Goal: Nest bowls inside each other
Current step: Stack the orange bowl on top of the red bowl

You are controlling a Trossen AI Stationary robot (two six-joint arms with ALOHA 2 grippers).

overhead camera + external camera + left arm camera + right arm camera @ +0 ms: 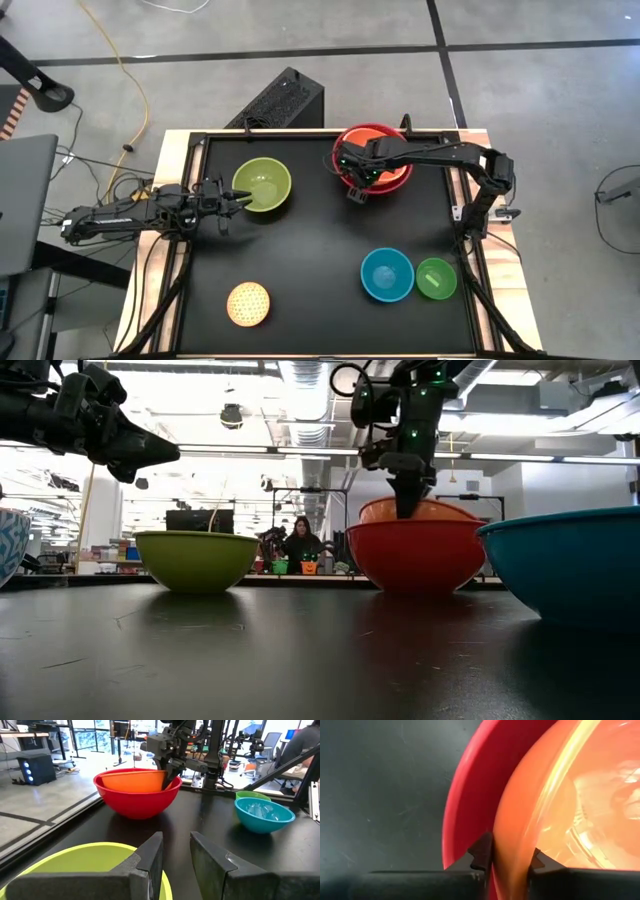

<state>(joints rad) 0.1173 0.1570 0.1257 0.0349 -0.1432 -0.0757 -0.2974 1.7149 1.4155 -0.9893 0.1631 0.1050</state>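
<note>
The red bowl (345, 140) stands at the table's far right with the orange bowl (132, 781) inside it, tilted. My right gripper (510, 855) comes down on the orange bowl's near rim, open, one finger on each side of the wall. My left gripper (176, 865) hovers open, pointing level, just left of the lime green bowl (262, 185). Near the right front stand the blue bowl (387, 275) and, touching it, the small green bowl (436, 278). A small pale patterned bowl (248, 304) stands at the left front. My right gripper straddles the orange bowl's rim (512, 837) from above, slanting down: one finger (482, 852) outside the wall, between orange and red, the other (537, 862) inside the bowl. The outer finger lies against the wall; whether the inner one touches I cannot tell. The orange bowl rests in the red one.
The black tabletop has a raised frame along its edges (200, 140). Bare room lies in the table's middle (320, 240). A black box (280, 100) sits on the floor beyond the far edge. A person (298, 545) sits far off in the room.
</note>
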